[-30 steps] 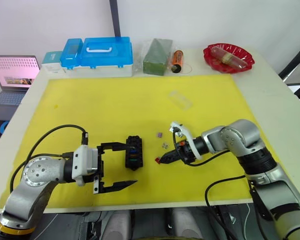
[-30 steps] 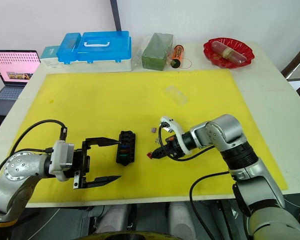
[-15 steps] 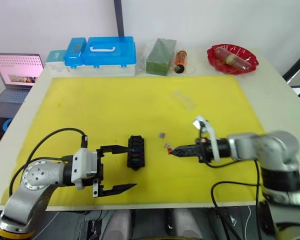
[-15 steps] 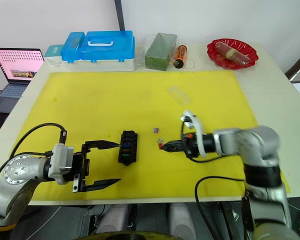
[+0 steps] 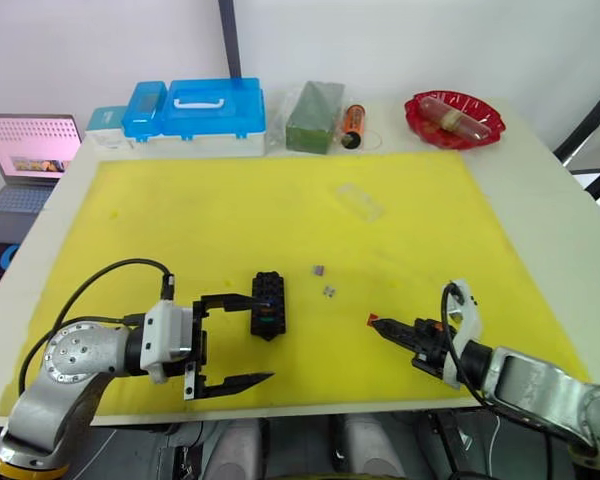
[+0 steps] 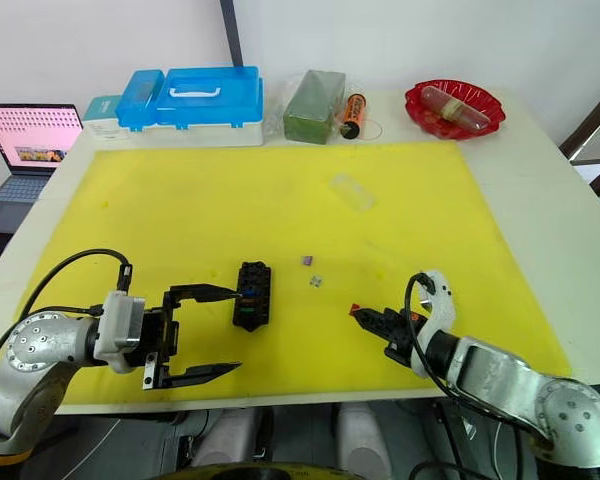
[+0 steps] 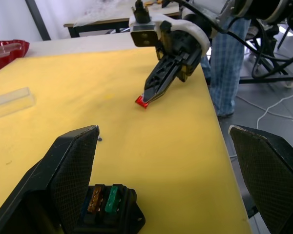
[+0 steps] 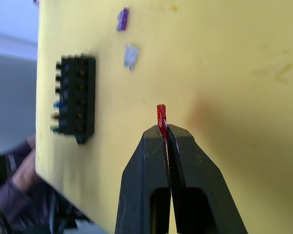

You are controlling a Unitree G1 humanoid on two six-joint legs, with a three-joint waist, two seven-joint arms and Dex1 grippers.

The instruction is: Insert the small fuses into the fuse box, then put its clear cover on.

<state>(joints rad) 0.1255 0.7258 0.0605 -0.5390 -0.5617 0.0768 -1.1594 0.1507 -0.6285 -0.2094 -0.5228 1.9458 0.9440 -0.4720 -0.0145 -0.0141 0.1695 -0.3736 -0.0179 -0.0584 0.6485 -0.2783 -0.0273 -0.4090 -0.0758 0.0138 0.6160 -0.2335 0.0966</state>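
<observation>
The black fuse box [image 5: 269, 304] lies on the yellow mat [image 5: 180, 220] with blue, orange and green fuses in its near slots. My left gripper [image 5: 252, 340] stands open just left of it, one finger beside the box's near end. My right gripper [image 5: 382, 324] is shut on a red fuse [image 8: 161, 114], well to the right of the box and near the mat's front edge. A purple fuse [image 5: 319, 269] and a grey fuse [image 5: 329, 291] lie loose between box and gripper. The clear cover [image 5: 361, 200] rests farther back on the mat.
Along the table's back edge stand a blue-lidded case [image 5: 208, 108], a wrapped green block [image 5: 314, 102], an orange cylinder [image 5: 353, 123] and a red dish [image 5: 454, 117]. A laptop [image 5: 25, 160] sits off the table's left side.
My right gripper has carried the red fuse to the right and toward the front edge, away from the fuse box. The left gripper has stayed open beside the box.
</observation>
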